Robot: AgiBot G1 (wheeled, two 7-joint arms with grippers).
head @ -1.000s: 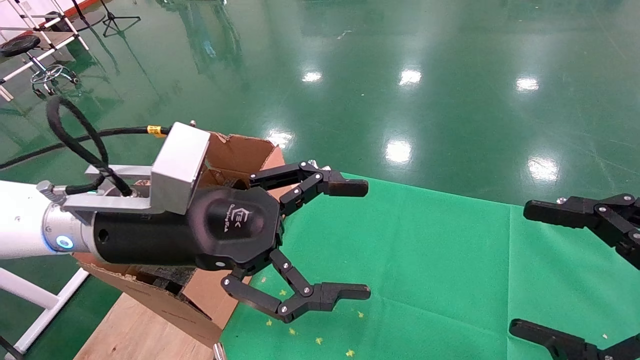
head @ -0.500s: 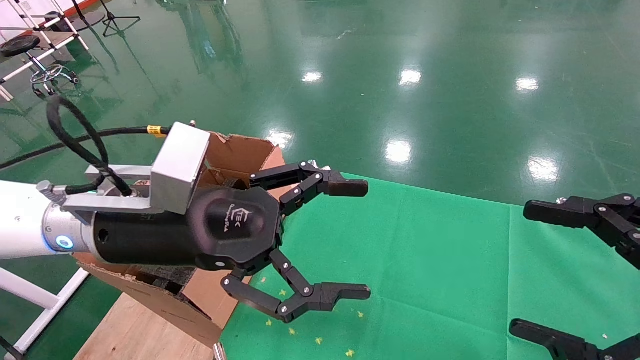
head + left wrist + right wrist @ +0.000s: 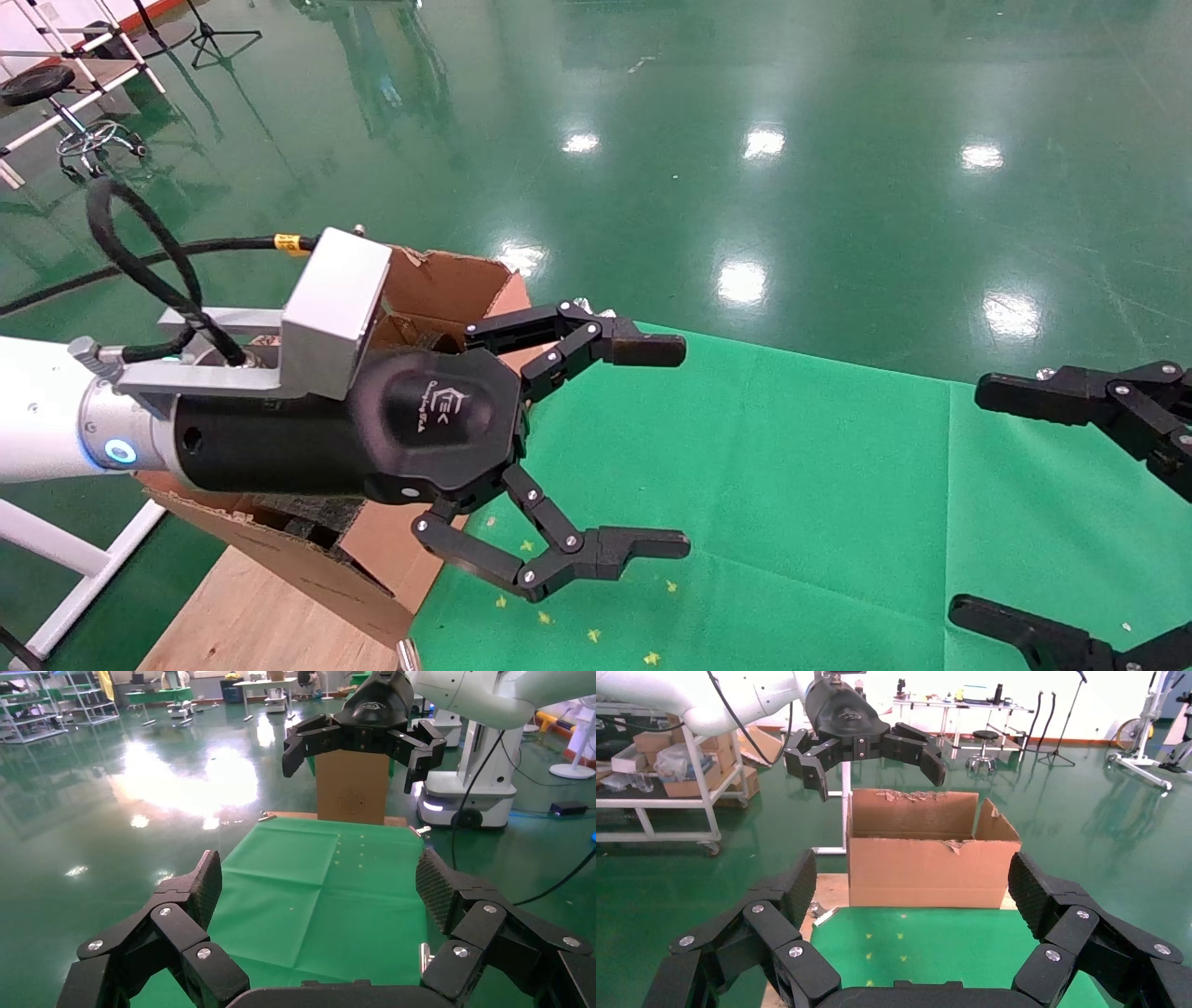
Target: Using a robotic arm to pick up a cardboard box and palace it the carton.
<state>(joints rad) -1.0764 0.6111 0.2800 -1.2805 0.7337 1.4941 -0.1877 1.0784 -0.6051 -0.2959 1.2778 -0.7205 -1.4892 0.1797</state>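
Oddly, both the left gripper (image 3: pixel 684 445) and right gripper (image 3: pixel 964 503) hang wide open and empty above the green cloth (image 3: pixel 792 485), the left one beside the carton (image 3: pixel 926 850). A small cardboard box shows by the right gripper, but a blind reach could close on nothing or snag the carton's torn flaps.

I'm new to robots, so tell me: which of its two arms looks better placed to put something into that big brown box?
Probably the left. The left gripper hangs open right beside the carton, while the right gripper is open far across the green cloth. A small box shows by the right gripper.
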